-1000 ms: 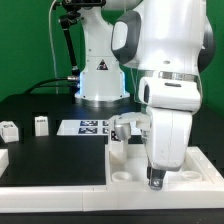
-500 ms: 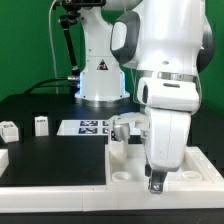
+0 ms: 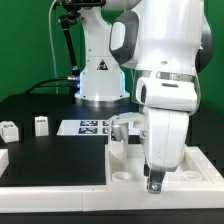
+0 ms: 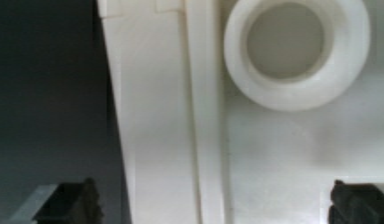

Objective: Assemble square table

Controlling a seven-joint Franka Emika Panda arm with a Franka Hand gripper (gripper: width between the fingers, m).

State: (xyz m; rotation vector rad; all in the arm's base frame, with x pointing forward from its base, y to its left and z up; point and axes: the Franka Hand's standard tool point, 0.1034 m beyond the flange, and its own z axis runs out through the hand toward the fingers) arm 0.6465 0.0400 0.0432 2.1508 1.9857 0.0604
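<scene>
The square table's white slab (image 3: 125,168) lies at the exterior view's lower right, hollow face up. My gripper (image 3: 156,182) hangs low over its front part, mostly hidden by the arm. In the wrist view the slab's rim (image 4: 162,120) runs between my two dark fingertips (image 4: 73,203), which stand wide apart. One fingertip is over the black table, the other over the slab's inside, near a round socket (image 4: 287,50). The gripper (image 4: 219,205) is open and holds nothing. Two small white legs (image 3: 10,130) (image 3: 41,124) stand at the exterior view's left.
The marker board (image 3: 88,127) lies behind the slab, in front of the robot's base (image 3: 100,80). A tagged white piece (image 3: 122,128) stands at the slab's far corner. A long white bar (image 3: 50,192) runs along the front edge. Another white part (image 3: 3,158) lies at the far left.
The arm stays in the same spot over the slab, and no part on the table has shifted.
</scene>
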